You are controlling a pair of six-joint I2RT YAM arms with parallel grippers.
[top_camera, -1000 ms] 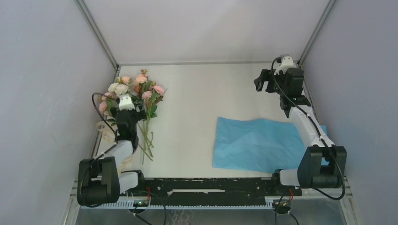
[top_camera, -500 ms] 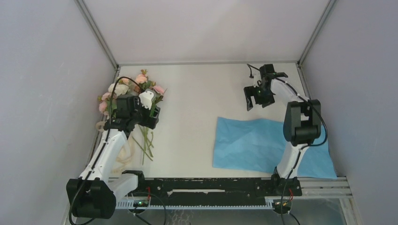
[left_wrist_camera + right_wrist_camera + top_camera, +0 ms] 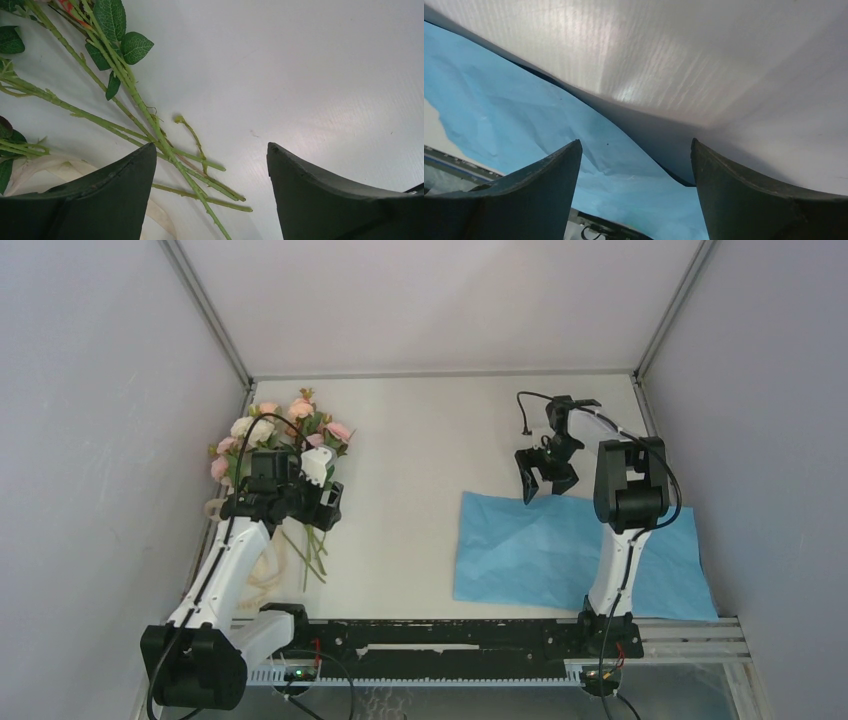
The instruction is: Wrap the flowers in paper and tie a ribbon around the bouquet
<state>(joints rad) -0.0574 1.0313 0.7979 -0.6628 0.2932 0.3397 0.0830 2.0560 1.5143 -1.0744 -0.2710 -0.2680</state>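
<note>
A matte white tabletop [image 3: 420, 440] fills the floor of a booth closed in by pale grey-lilac wall panels [image 3: 100, 440] set in slim aluminium corner posts [image 3: 205, 310]. A black slotted rail [image 3: 450, 635] runs along the near edge where the two arms are bolted. At the far left of the table lies the bunch of pink and cream rose-like flowers [image 3: 285, 430], blooms toward the back wall and long thin green stems trailing toward the rail. The narrow cream lace-like ribbon [image 3: 262, 575] is looped loosely just beside the stems, at the table's left edge. The large crinkly sky-blue paper sheet [image 3: 540, 550] lies flat on the near right part of the table, well apart from the flowers, its near edge reaching the rail. The left gripper [image 3: 325, 502] hangs over the lower stems with its dark fingers spread wide. In the left wrist view the stems and a curl of ribbon [image 3: 40, 167] lie on the table under the gap, and nothing is pinched in it. The right gripper [image 3: 540, 478] hangs at the far edge of the paper, spread just as wide and holding nothing. Its wrist view shows the blue sheet below the left finger [image 3: 524, 195] and bare white table beyond, with a dark line along the paper's border.
</note>
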